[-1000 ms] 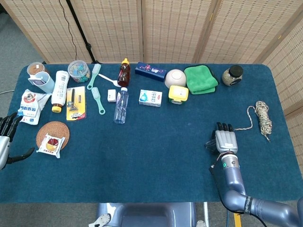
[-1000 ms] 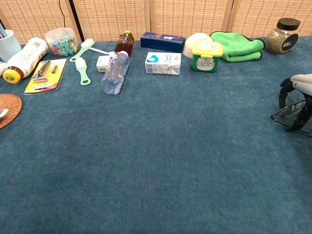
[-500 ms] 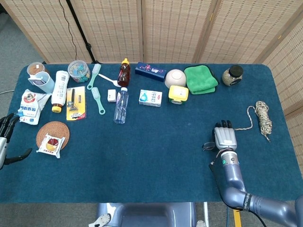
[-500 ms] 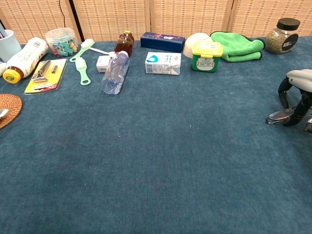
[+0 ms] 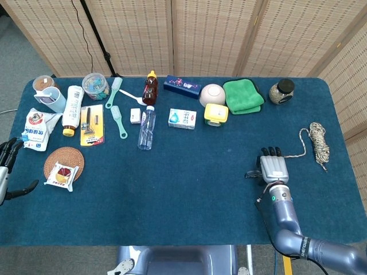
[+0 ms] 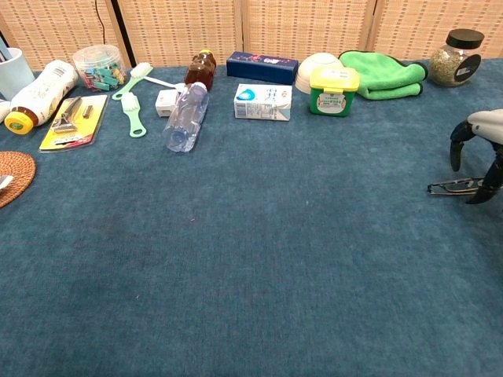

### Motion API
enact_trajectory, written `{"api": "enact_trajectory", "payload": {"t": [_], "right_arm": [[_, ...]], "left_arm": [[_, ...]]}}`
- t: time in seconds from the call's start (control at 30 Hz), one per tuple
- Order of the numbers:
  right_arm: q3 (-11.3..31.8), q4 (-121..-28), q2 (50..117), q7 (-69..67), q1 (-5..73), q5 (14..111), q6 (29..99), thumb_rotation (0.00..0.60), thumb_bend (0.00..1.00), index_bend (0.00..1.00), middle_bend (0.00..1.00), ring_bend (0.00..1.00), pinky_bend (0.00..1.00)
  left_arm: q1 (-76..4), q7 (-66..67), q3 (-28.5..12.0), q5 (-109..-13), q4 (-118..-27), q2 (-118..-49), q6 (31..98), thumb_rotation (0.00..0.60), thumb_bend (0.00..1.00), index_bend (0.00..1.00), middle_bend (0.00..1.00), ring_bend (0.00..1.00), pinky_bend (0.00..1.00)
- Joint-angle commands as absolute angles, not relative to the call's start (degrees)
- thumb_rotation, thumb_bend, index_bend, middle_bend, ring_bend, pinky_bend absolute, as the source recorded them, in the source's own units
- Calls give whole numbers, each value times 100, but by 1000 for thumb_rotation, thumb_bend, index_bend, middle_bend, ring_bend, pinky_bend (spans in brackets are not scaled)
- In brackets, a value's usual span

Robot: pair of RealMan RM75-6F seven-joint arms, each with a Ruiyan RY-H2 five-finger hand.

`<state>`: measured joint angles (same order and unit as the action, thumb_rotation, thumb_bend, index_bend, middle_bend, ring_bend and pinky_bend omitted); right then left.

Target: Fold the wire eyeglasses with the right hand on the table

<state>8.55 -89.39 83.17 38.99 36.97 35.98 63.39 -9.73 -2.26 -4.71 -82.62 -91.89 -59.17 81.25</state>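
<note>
My right hand [image 5: 273, 168] sits palm-down over the wire eyeglasses [image 6: 456, 187], fingers [image 6: 458, 140] curled down around them. The chest view shows the glasses lying flat on the table [image 5: 189, 172] under my fingertips, with a gap under the nearest one; I can't tell if anything actually pinches the frame. They look close to flat, so I judge the fold nearly done.

To finish well: press the temple down lightly against the lenses, keep the frame pinned to the cloth so it doesn't skid, and lift straight up. Thin wire bends easily, so use low force.

My left hand [image 5: 7, 172] is far off at the opposite table edge, fingers apart, holding nothing.

Count, working outward from my right hand:
- 1 coil of twine [image 5: 318, 143], just beyond and to the side
- 1 jar [image 5: 282, 90], 1 green towel [image 5: 243, 95], 1 yellow-lidded tub [image 5: 216, 114], 1 white bowl [image 5: 211, 94] ahead
- 1 tissue pack [image 5: 182, 118], 1 dark box [image 5: 182, 86]
- 2 bottles further across: clear [image 5: 147, 127], brown [image 5: 150, 87]
</note>
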Motion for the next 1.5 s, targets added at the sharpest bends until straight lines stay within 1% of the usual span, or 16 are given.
{"api": "enact_trajectory", "payload": {"t": [0.03, 0.1, 0.2, 0.27, 0.43, 0.57, 0.77, 1.0, 1.23, 1.5], "right_arm": [[818, -9503, 7917, 3807, 3529, 3837, 6630, 600, 130, 432, 120, 35, 0], [842, -9636, 7815, 3680, 3488, 3957, 6655, 600, 130, 419, 120, 39, 23], [993, -9824, 7623, 3093, 3370, 4284, 6611, 600, 130, 370, 121, 57, 123], [1033, -9829, 7533, 2769, 3312, 4453, 6504, 600, 129, 306, 116, 69, 183], [1131, -9844, 7378, 1899, 3168, 4779, 6178, 600, 129, 168, 75, 70, 257], [1086, -9776, 7353, 1420, 3075, 5070, 5985, 600, 130, 109, 47, 67, 268], [1021, -9635, 7426, 933, 2989, 5254, 5751, 600, 129, 84, 27, 62, 268], [909, -9438, 7578, 828, 2994, 5360, 5582, 600, 130, 88, 26, 60, 268], [851, -9351, 7699, 812, 2991, 5429, 5549, 600, 130, 94, 27, 60, 268], [766, -9467, 7727, 856, 2945, 5515, 5591, 600, 129, 98, 35, 61, 272]], "left_arm": [[-971, -236, -471, -8269, -9185, -5917, 8131, 442, 199, 0, 0, 0, 0], [-970, -243, -470, -8281, -9190, -5917, 8138, 443, 199, 0, 0, 0, 0], [-960, -260, -466, -8308, -9203, -5916, 8164, 444, 199, 0, 0, 0, 0], [-951, -263, -462, -8313, -9202, -5911, 8174, 443, 199, 0, 0, 0, 0], [-938, -283, -459, -8326, -9200, -5898, 8193, 444, 199, 0, 0, 0, 0], [-940, -284, -457, -8345, -9205, -5889, 8195, 443, 199, 0, 0, 0, 0], [-927, -271, -456, -8350, -9232, -5858, 8213, 442, 199, 0, 0, 0, 0], [-905, -252, -439, -8349, -9261, -5834, 8216, 442, 198, 0, 0, 0, 0], [-891, -248, -439, -8345, -9269, -5812, 8227, 440, 198, 0, 0, 0, 0], [-869, -263, -433, -8317, -9235, -5820, 8226, 442, 199, 0, 0, 0, 0]]}}
